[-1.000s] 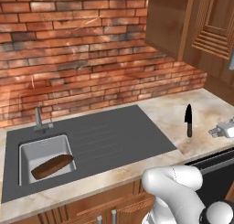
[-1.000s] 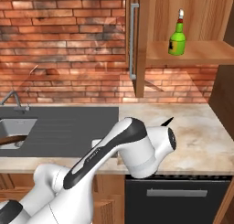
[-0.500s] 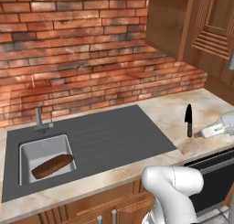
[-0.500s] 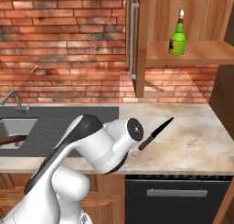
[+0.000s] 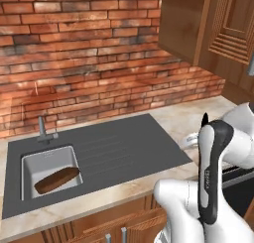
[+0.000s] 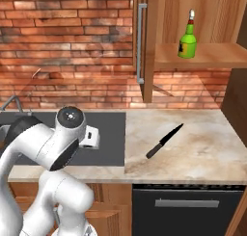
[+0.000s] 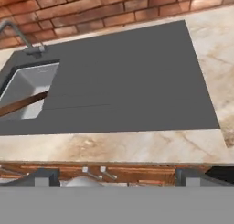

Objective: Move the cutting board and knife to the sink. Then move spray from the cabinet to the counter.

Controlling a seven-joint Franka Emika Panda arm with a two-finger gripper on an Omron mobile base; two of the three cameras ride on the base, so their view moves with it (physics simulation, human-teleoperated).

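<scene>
The dark brown cutting board (image 5: 57, 180) lies tilted inside the pale sink (image 5: 30, 162) basin; in the hand view an edge of the cutting board (image 7: 23, 104) shows in the sink (image 7: 27, 83) at the left. The black knife (image 6: 164, 141) rests flat on the beige counter (image 6: 202, 148), right of the drainboard. The green spray (image 6: 187, 41) stands on the shelf of the open cabinet (image 6: 212, 54). My gripper (image 7: 116, 177) is open and holds nothing, above the counter's front edge and facing the drainboard (image 7: 128, 81).
A small grey tap (image 5: 44, 133) stands behind the basin. The cabinet's long grey bar handle (image 6: 141, 42) hangs above the counter. A dark appliance front (image 6: 188, 211) sits under the counter. A brick wall (image 5: 89, 53) closes the back.
My arm has swung left, from over the knife's side of the counter toward the drainboard, uncovering the knife in the right base view. The knife and cutting board have not moved.
</scene>
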